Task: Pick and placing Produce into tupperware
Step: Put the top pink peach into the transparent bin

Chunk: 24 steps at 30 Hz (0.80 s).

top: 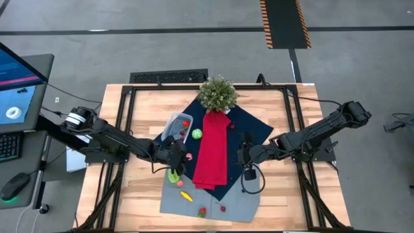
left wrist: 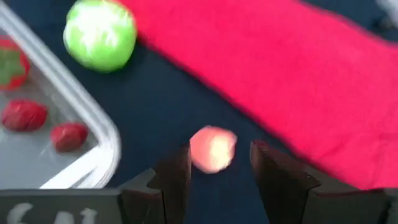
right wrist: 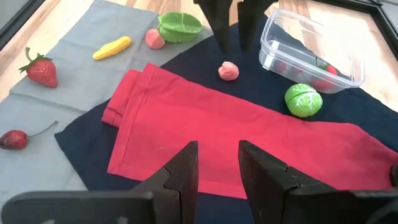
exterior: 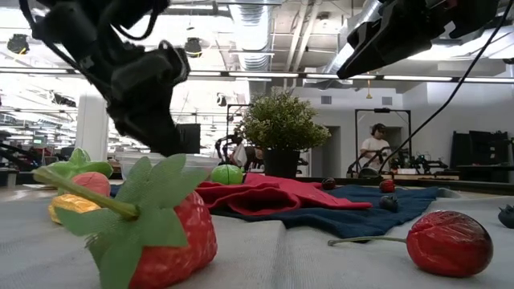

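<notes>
My left gripper (left wrist: 214, 165) half open, empty, hovers over pink piece (left wrist: 212, 148) on navy cloth (left wrist: 161, 112), just beside tupperware (left wrist: 93, 130). Piece looks light, hard, smooth, may roll; grip across middle. Right gripper (right wrist: 217, 163) part open, empty, waits above red cloth (right wrist: 249, 134). No readable writing.

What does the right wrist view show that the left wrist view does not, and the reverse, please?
Only the right wrist view shows the grey cloth with the strawberry, the cherry, the yellow piece and the green leafy piece, plus the whole tupperware and the right gripper, open above the red cloth. Only the left wrist view shows the left gripper from behind, its open fingers either side of the pink piece. Both show that pink piece, the round green piece, the red cloth and red items inside the tupperware.
</notes>
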### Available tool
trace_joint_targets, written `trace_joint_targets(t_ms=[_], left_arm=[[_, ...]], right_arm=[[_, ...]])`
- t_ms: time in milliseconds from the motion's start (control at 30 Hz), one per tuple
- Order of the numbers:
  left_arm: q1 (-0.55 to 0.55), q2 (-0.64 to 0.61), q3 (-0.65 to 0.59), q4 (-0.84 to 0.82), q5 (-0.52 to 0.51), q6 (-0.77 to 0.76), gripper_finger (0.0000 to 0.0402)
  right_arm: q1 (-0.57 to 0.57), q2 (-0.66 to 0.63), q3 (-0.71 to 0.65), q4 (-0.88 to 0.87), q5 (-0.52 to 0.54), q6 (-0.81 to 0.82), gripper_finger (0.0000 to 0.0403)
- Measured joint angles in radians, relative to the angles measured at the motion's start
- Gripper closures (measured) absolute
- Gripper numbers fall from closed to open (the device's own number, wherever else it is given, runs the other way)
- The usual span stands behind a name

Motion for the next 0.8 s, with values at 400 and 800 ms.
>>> trace_joint_targets(t_ms=[400, 800], left_arm=[[0.022, 0.123, 0.001, 0.071, 0.049, 0.009, 0.0244], [0.038, 0.121, 0.001, 0.086, 0.049, 0.009, 0.0244]], right_arm=[[0.000, 0.000, 0.000, -0.002, 0.000, 0.007, 0.0265], [0.000, 0.000, 0.000, -0.001, 0.000, 0.007, 0.0265]])
